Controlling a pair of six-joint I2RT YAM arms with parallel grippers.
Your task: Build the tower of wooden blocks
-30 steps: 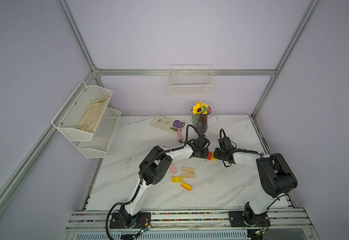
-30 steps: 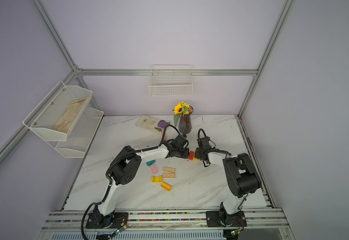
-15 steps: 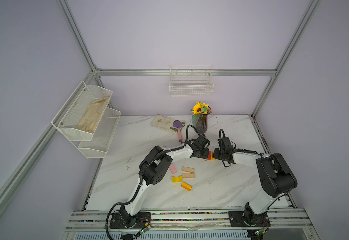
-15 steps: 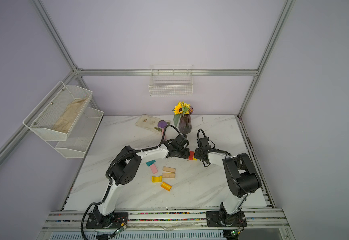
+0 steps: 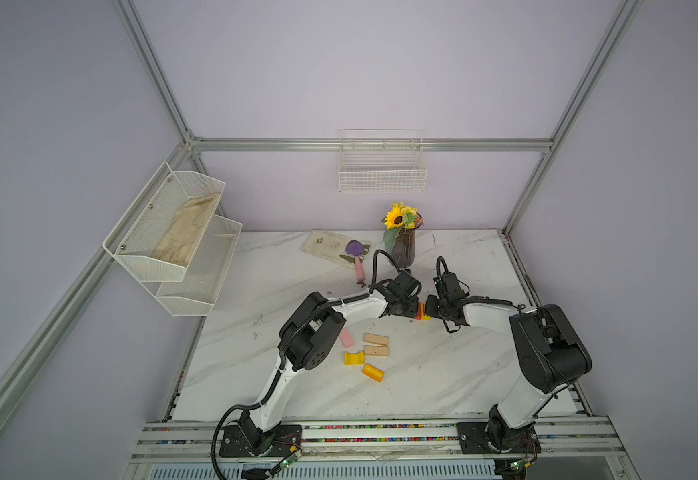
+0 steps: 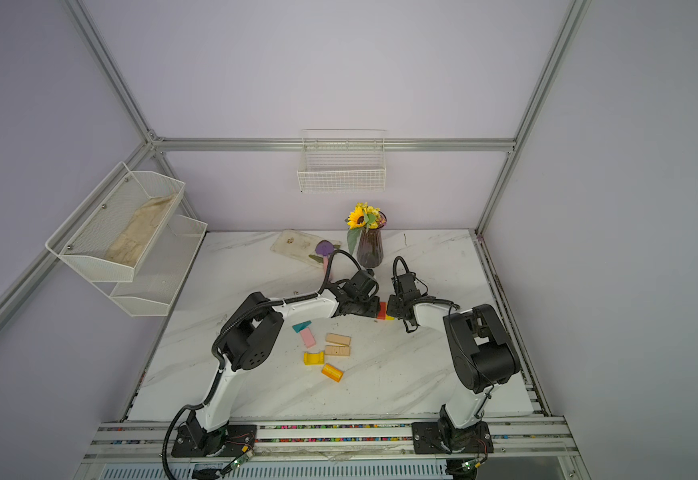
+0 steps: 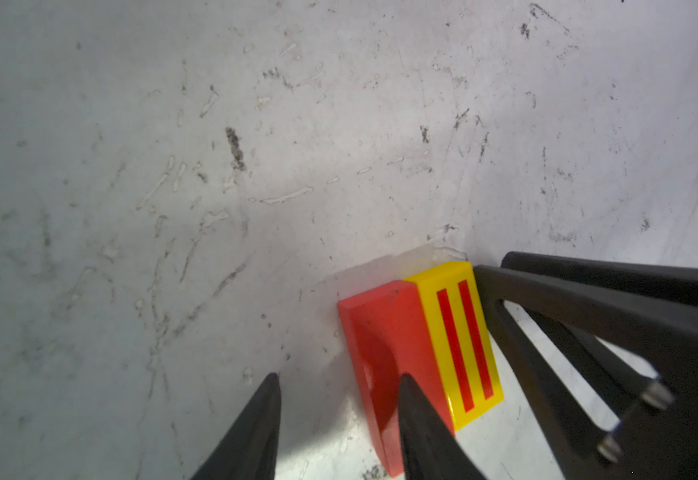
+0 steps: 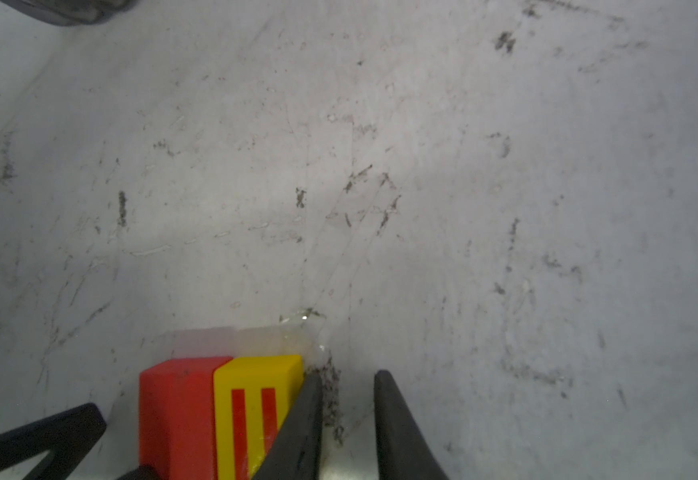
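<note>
A red block (image 7: 384, 332) and a yellow block with red stripes (image 7: 459, 332) stand side by side, touching, on the marble table (image 5: 443, 374). No stacked tower is in view. My left gripper (image 7: 339, 376) is open with bare table between its fingers, and one finger lies against the red block. My right gripper (image 8: 347, 374) is narrowly open on nothing, one finger against the yellow block (image 8: 256, 395). In both top views the grippers (image 5: 411, 309) (image 5: 431, 309) flank the pair. Loose nearer the front lie a pink block (image 5: 346, 337), two tan bars (image 5: 376, 339), a yellow arch (image 5: 354, 358), an orange cylinder (image 5: 372, 372) and a teal block (image 6: 301, 326).
A dark ribbed vase with a sunflower (image 5: 402, 249) stands just behind the grippers. A purple scoop with a pink handle (image 5: 355, 249) lies by a flat tray (image 5: 326, 243). A wire basket (image 5: 382, 174) hangs on the back wall, and a mesh shelf rack (image 5: 172, 232) on the left wall.
</note>
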